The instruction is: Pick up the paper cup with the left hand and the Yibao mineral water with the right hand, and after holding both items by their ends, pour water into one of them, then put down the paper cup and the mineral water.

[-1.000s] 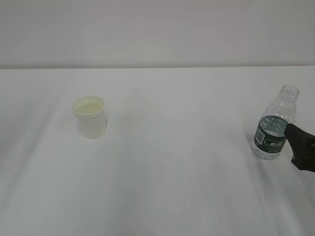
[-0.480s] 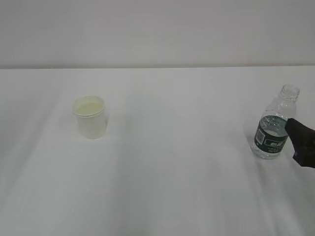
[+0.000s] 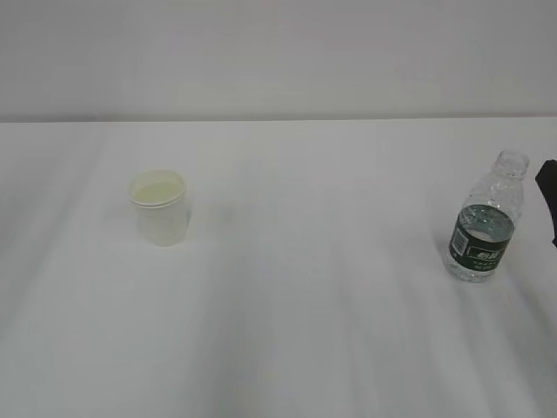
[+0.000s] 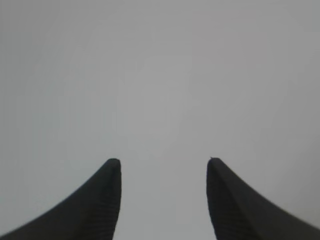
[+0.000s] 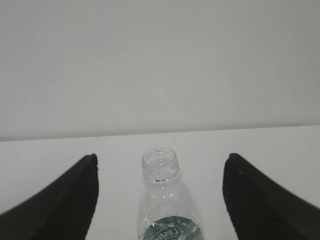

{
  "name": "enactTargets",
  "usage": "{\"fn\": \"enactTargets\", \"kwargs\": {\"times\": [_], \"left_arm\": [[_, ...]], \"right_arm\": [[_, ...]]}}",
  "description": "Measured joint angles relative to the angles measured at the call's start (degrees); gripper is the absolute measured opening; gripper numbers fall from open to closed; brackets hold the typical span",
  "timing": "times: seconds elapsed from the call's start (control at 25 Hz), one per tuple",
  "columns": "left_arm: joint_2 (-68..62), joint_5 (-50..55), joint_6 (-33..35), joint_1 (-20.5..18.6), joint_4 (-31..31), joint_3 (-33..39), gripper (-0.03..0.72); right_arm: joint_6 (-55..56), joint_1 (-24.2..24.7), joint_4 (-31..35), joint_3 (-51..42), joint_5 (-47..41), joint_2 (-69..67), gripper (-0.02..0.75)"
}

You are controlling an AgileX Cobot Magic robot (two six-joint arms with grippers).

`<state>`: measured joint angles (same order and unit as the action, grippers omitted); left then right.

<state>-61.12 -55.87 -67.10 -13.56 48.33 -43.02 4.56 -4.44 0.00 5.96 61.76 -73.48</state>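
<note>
White surface (image 3: 287, 331) fills most of my exterior view, running back to a pale wall. On my left side of it stands the paper cup (image 3: 159, 207), upright, its rolled rim facing up and the cream-yellow inside showing. Nothing touches it.

Far over on the right stands the Yibao mineral water (image 3: 486, 218), upright too, with no cap on its neck and the dark green label band around its lower body. Cup and bottle are well apart, with bare surface between them.

From the right edge of the exterior view I see only a sliver of black, the right hand (image 3: 549, 196), just beside the bottle but clear of it, with a gap of white between them. My right wrist view tells me more: the right hand (image 5: 160, 165) has its two black jaws spread wide, one at each lower corner, and the bottle's open neck (image 5: 160, 165) rises between them without touching either. The label's top edge shows at the bottom of that view. So the right hand is wide open and has hold of nothing.

The left hand (image 4: 164, 167) does not appear in my exterior view. In the left wrist view its two dark jaws stand apart, roughly half spread, with only plain grey between and beyond them. It holds nothing, and I cannot tell from these pictures where it sits relative to the cup.
</note>
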Motion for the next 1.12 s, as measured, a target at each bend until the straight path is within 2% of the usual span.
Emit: {"fn": "enactTargets", "kwargs": {"times": [0.32, 0.56, 0.72, 0.84, 1.12], "left_arm": [[2.82, 10.16, -5.80, 0.00, -1.02, -1.01, 0.391], [2.82, 12.57, -8.19, 0.00, -1.60, -4.56, 0.366], [2.95, 17.36, -13.87, 0.10, 2.50, -9.00, 0.363], [2.97, 21.50, -18.38, 1.01, 6.16, -10.70, 0.363], [2.97, 27.12, -23.84, 2.02, 8.62, -10.96, 0.363]], "right_arm": [[-1.24, 0.00, 0.00, 3.84, -10.46, 5.68, 0.585], [-3.93, 0.00, 0.00, 12.52, -27.23, 11.55, 0.585], [-7.33, 0.00, 0.00, 19.45, -38.37, 12.81, 0.585], [-7.90, 0.00, 0.00, 22.34, -41.26, 12.81, 0.585], [-8.33, 0.00, 1.19, 27.91, -50.79, 12.81, 0.585]]}}
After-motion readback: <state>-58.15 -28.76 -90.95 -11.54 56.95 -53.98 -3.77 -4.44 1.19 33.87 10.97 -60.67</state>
